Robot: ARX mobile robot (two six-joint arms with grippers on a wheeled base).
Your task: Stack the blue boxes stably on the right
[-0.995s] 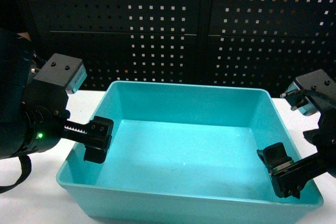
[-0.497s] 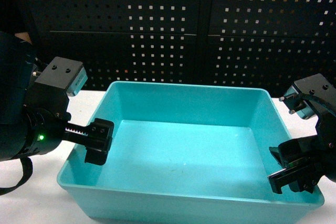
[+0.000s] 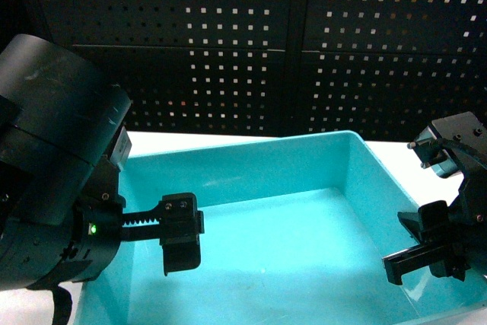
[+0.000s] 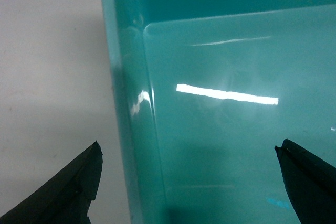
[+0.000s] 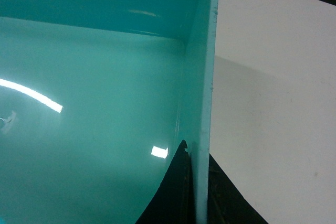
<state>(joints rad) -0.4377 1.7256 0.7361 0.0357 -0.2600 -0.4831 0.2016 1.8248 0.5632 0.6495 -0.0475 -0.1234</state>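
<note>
The turquoise tub sits on the white worktop, filling the lower half of the head view and skewed, its far wall running up toward 2 o'clock. The right gripper has its fingers closed on the tub's right wall, one inside and one outside the thin rim. The left gripper is spread wide, straddling the left wall without touching it; one finger hangs inside the tub. The step in hand looks like securing a two-sided hold before carrying the tub right. Next, the left fingers need to close on the wall, then both arms lift level together. No other box is visible.
</note>
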